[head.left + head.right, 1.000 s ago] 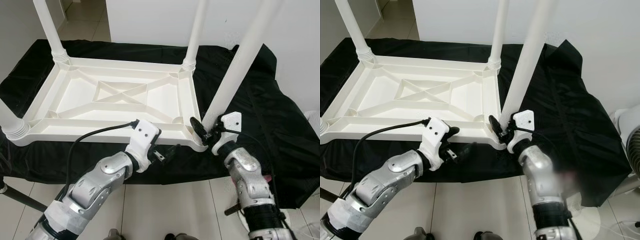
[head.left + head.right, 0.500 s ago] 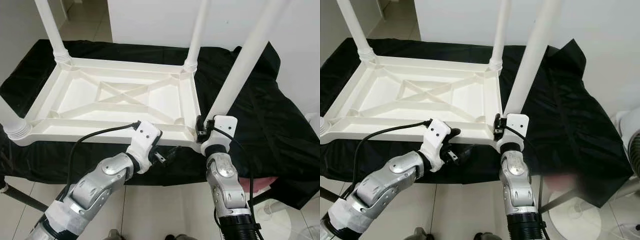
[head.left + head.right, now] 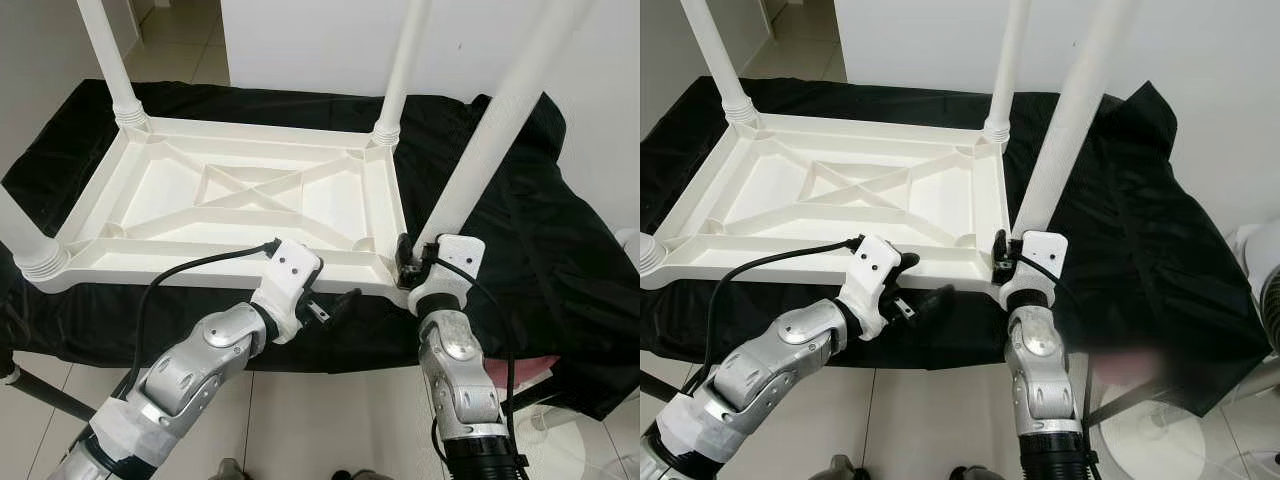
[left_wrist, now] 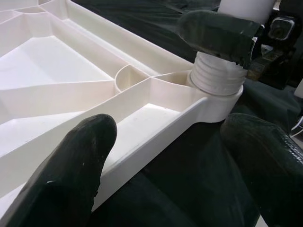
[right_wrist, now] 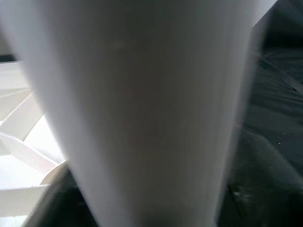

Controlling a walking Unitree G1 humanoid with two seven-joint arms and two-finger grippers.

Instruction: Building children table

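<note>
Clamped at the base of the near-right leg [image 3: 490,135], my right gripper [image 3: 412,268] sits lower right of centre in the head views, one black finger [image 4: 215,34] pressed on the leg just above its ribbed collar at the tabletop corner. Up close in the right wrist view, that white leg [image 5: 142,109] blocks nearly everything. My left gripper [image 3: 335,305] hangs spread wide at the bottom centre, just in front of the near long edge of the upturned white tabletop [image 3: 240,200], touching nothing; its two fingers [image 4: 71,165] straddle that rim in the wrist view. The tabletop lies underside up on a black cloth [image 3: 530,250] across the middle of the frame, three other legs standing in their corners. Compared with a second ago, the right forearm has swung upright beneath the corner, and the leg leans about as much as before.
</note>
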